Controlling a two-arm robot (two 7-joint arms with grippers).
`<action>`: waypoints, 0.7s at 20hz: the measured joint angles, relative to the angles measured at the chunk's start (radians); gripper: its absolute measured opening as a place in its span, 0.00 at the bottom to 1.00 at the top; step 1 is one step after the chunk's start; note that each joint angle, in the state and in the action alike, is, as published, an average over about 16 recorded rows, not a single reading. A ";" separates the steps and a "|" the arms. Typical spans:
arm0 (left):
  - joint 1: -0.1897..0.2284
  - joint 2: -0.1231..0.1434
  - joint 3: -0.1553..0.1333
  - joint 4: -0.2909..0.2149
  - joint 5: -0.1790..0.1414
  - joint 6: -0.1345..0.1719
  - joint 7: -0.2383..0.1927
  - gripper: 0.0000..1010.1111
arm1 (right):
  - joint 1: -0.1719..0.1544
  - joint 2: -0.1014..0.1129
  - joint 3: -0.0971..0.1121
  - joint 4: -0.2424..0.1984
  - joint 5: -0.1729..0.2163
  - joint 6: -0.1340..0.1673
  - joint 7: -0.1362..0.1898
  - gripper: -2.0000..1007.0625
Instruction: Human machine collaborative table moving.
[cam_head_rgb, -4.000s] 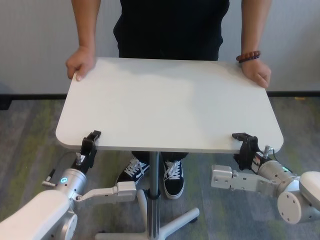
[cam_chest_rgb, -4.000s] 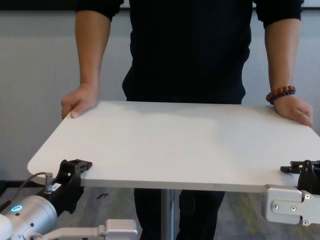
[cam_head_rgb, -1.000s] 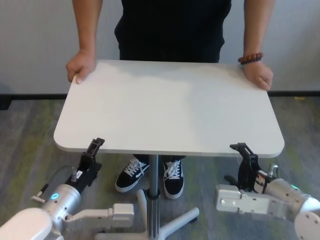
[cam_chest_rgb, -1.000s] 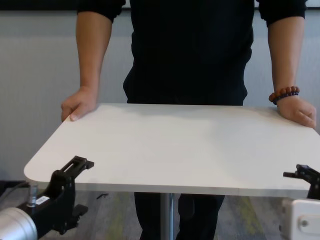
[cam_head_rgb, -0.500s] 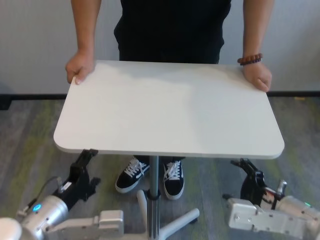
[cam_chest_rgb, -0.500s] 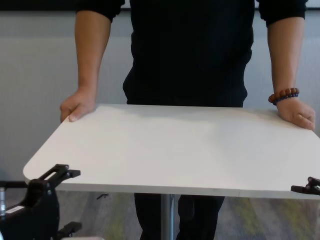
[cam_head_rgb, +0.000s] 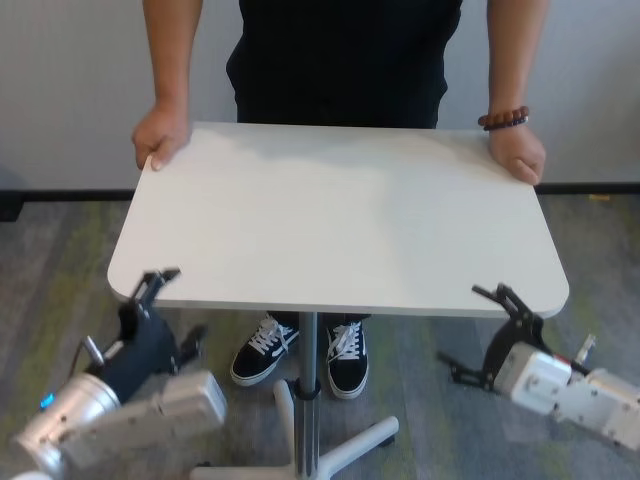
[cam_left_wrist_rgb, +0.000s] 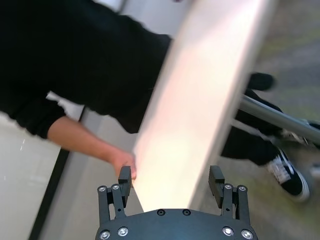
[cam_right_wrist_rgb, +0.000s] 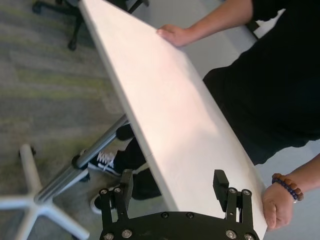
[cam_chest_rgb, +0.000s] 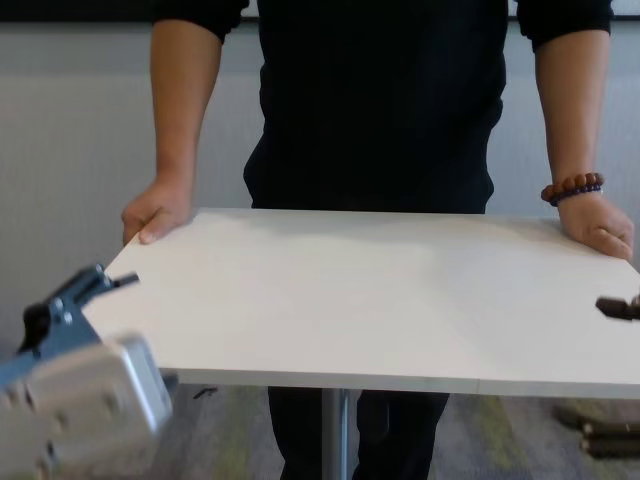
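The table (cam_head_rgb: 330, 220) is a plain white top on a silver pedestal leg (cam_head_rgb: 308, 375). The human (cam_head_rgb: 340, 50), in a black top, holds its two far corners, one hand (cam_head_rgb: 160, 135) on the left and one with a bead bracelet (cam_head_rgb: 503, 121) on the right. My left gripper (cam_head_rgb: 172, 306) hangs open just by the near left corner. Open too, my right gripper (cam_head_rgb: 476, 332) sits by the near right corner. In the wrist views, the table edge (cam_left_wrist_rgb: 200, 100) (cam_right_wrist_rgb: 165, 110) runs ahead between the spread fingers of the left gripper (cam_left_wrist_rgb: 170, 178) and the right gripper (cam_right_wrist_rgb: 173, 179), unclamped.
The person's black-and-white shoes (cam_head_rgb: 300, 345) stand beside the pedestal, over its white star base (cam_head_rgb: 360, 440). Grey-green carpet (cam_head_rgb: 50, 260) surrounds the table, with a light wall behind. A dark chair base (cam_right_wrist_rgb: 75, 20) shows far off in the right wrist view.
Both grippers have come off the near edge, pulled back from it and swung outward toward the near corners, still open. The table and the person's hands stay in place.
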 joint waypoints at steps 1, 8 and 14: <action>-0.015 -0.011 -0.007 0.023 -0.027 -0.025 -0.008 0.99 | 0.014 -0.007 0.003 0.016 0.022 -0.016 0.006 1.00; -0.161 -0.102 -0.043 0.237 -0.217 -0.190 -0.083 0.99 | 0.142 -0.059 -0.008 0.157 0.128 -0.113 0.052 1.00; -0.248 -0.142 -0.060 0.342 -0.323 -0.281 -0.150 0.99 | 0.225 -0.080 -0.031 0.233 0.169 -0.160 0.079 1.00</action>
